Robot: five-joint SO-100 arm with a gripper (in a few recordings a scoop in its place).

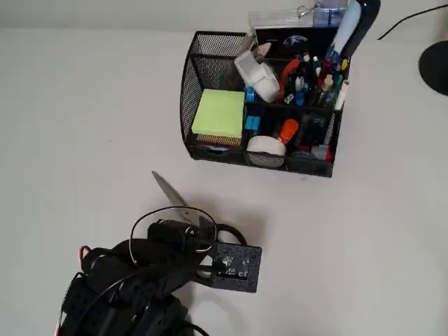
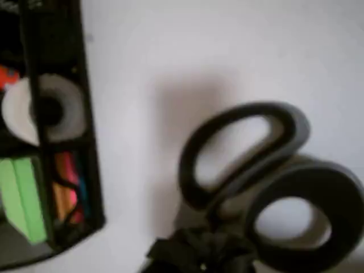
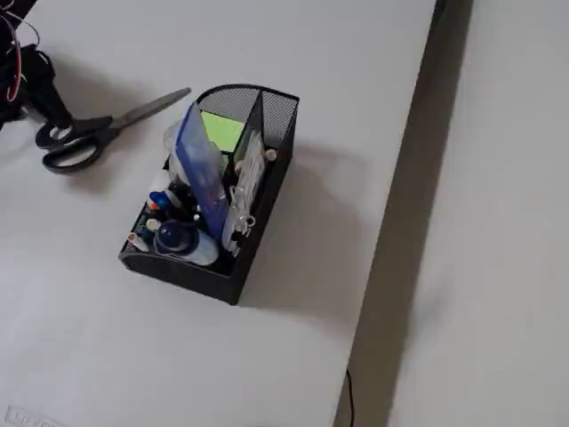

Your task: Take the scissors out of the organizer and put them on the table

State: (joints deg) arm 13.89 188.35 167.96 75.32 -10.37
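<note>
The scissors (image 3: 93,133) lie flat on the table (image 3: 356,53), well clear of the organizer (image 3: 213,267). The gripper (image 3: 44,107) sits at the handles; its grip I cannot tell. Release gently, lift straight up.

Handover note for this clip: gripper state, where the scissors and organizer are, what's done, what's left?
Gripper: at the scissors' handles; open or shut cannot be told.
Scissors: out of the organizer, apparently lying flat on the table, blades pointing towards the organizer.
Done: scissors removed and brought down to the table.
Left: confirm release, then back the arm away.
</note>
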